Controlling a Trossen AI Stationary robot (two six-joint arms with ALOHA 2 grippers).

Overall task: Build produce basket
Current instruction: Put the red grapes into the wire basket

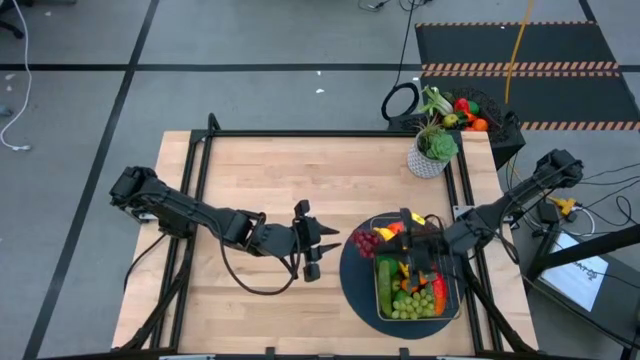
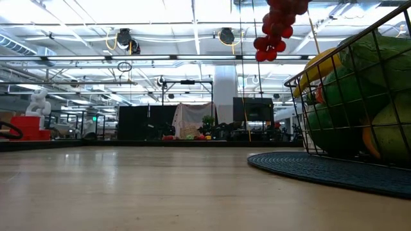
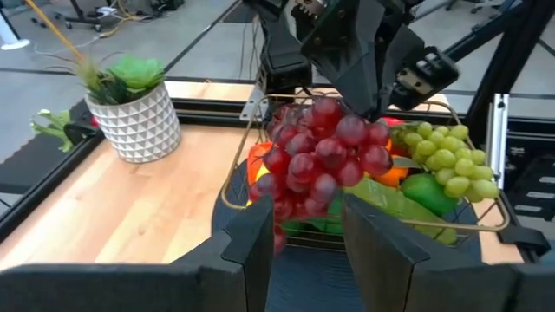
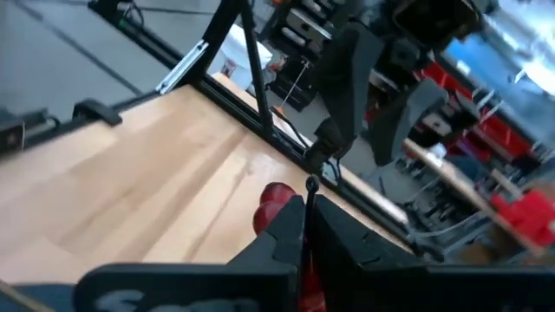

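Observation:
The wire basket (image 1: pixel 377 288) stands on a dark round mat at the table's near right. It holds produce, among it green grapes (image 3: pixel 451 156) and green and orange pieces. A bunch of red grapes (image 3: pixel 319 158) hangs in the air by the basket's far left corner (image 1: pixel 367 241), high above the table in the low view (image 2: pixel 276 25). My right gripper (image 4: pixel 305 221) reaches over the basket and is shut on this bunch. My left gripper (image 1: pixel 310 252) hovers over the table's middle, pointing at the grapes, open, with nothing between its fingers. My right gripper pinches the thin dark stem (image 4: pixel 310 185) of the red grapes between its two fingertips. It comes about level from the table's right side. The bunch hangs below the fingers, clear of the table and of the mat.
A potted plant in a white pot (image 1: pixel 432 155) stands at the far right of the table. Behind it, a black bin (image 1: pixel 470 115) holds more produce. The round mat (image 1: pixel 352 285) lies under the basket. Bare wooden table (image 1: pixel 250 180) stretches to the left and far side.

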